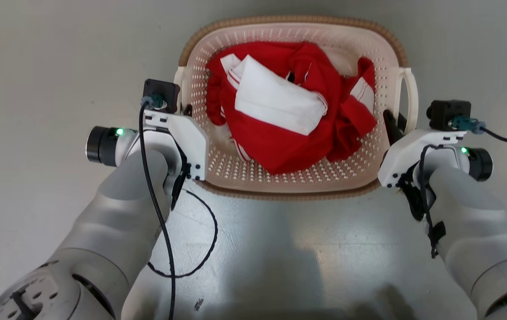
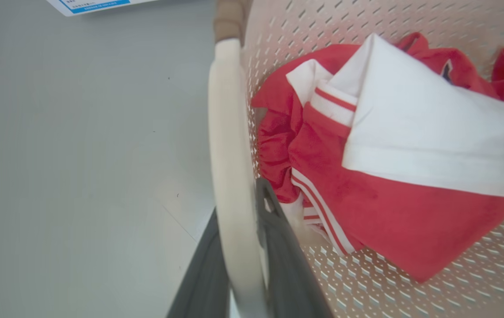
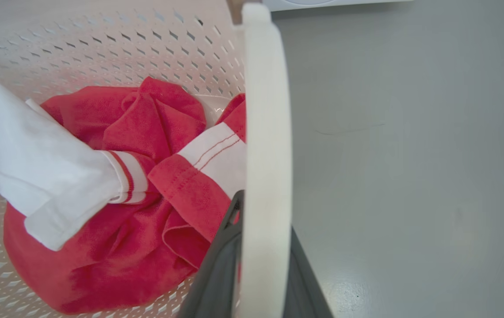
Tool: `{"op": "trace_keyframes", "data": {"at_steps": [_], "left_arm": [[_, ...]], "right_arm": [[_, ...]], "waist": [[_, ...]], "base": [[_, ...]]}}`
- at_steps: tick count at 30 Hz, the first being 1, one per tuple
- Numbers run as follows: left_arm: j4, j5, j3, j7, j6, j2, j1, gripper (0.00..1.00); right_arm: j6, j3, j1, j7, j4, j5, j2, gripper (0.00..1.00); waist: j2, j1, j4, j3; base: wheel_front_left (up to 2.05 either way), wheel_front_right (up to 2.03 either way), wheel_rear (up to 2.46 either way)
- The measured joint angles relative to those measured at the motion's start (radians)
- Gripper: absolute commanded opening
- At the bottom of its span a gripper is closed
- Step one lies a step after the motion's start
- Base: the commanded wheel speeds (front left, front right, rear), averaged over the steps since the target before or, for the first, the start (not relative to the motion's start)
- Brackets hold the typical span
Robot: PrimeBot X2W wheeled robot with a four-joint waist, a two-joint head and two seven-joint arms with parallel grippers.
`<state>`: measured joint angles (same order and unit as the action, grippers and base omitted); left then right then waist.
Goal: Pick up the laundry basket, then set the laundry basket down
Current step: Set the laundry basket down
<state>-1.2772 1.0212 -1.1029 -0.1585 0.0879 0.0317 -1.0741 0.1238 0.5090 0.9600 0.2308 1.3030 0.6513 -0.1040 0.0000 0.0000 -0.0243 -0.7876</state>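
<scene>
Grey floor (image 1: 35, 66), with the laundry basket (image 1: 289, 178) dead centre between my arms and red and white clothes (image 1: 280, 133) heaped inside. Can't tell if it's still off the floor. The left gripper (image 2: 238, 198) and right gripper (image 3: 265, 216) each have their fingers clamped around a white side handle. I'd call this the set-down step. Next it needs both arms lowering evenly to keep it level, then both grippers letting go.

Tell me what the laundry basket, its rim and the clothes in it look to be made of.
The laundry basket looks like moulded plastic: cream, matte, walls punched with even rows of holes. Its rim is brown with woven-look ribbing, probably plastic too, though wicker cannot be ruled out. The red garment and white cloth are soft fabric, creased, with stitched hems; fibre unclear.
</scene>
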Motion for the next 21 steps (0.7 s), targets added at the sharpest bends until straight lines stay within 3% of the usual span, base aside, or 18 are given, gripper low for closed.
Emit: {"op": "trace_keyframes", "data": {"at_steps": [21], "left_arm": [[-0.008, 0.000, 0.004, -0.046, 0.000, -0.001, -0.066, 0.00]], "right_arm": [[0.001, -0.225, 0.051, 0.016, -0.002, -0.227, 0.013, 0.00]], "waist": [[0.0000, 0.0000, 0.005, -0.108]], "base": [[0.00, 0.00, 0.00]]}}
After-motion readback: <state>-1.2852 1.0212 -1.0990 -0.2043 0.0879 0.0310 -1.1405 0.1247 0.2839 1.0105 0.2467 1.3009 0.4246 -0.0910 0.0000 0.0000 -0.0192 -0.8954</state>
